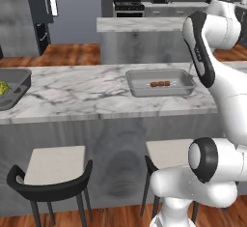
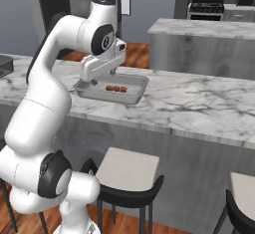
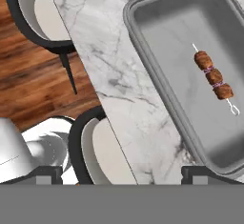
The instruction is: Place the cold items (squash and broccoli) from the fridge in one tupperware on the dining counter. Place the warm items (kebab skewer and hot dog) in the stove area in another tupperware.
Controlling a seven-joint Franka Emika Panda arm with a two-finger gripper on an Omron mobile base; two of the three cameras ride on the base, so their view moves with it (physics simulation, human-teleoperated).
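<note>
Kebab skewer (image 3: 213,77) lies inside grey tupperware (image 3: 162,37) on dining counter (image 1: 87,95). Gripper (image 3: 121,173) spread wide, empty. Likely light, thin, stiff; pinch across the meat chunks.

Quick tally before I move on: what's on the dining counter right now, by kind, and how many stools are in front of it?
Grey tupperware: 2, one with the kebab skewer in it, one at the left edge
Kebab skewer: 1
Green food in the left tupperware: 1 visible, partly cut off
Stools: 3, left, middle and right
Total: 7
</note>
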